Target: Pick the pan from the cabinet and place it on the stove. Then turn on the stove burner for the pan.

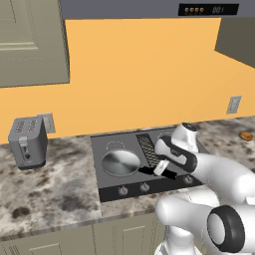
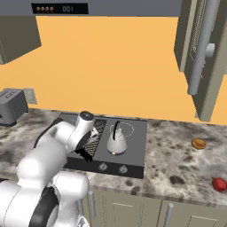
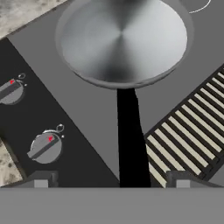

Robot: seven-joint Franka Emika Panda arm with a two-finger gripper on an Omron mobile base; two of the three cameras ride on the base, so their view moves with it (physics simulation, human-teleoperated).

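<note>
Pan [image 1: 121, 162]: set on the stove [image 1: 112, 187], left of the grille.
Gripper [image 3: 111, 180]: lowered over the pan's handle [image 3: 130, 140], jaws spread apart, handle between them.

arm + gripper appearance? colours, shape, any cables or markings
Arm: glossy white rounded shells, fat tubular links, dark grey to black bands at the joints, a black disc cap on the near elbow. Gripper: two small grey blocky finger tips with lighter square pads. No cables visible.
</note>
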